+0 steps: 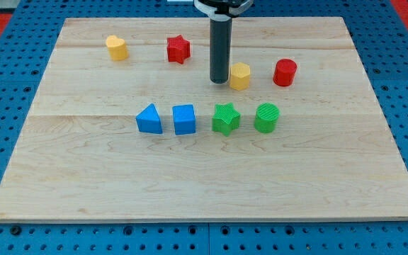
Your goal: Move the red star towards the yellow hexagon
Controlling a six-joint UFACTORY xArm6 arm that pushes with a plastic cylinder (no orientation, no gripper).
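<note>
The red star [178, 49] lies near the view's top, left of centre. A yellow block that looks hexagonal [240, 76] lies to its lower right, right of centre. A second yellow block [117, 47], whose shape is unclear, lies left of the red star. My tip [219, 81] rests on the board just left of the hexagonal yellow block, very close to or touching it. It is to the lower right of the red star and well apart from it.
A red cylinder [285, 72] lies right of the hexagonal yellow block. A row runs across the middle of the wooden board [83, 177]: blue triangle [149, 119], blue cube [184, 119], green star [225, 118], green cylinder [266, 117].
</note>
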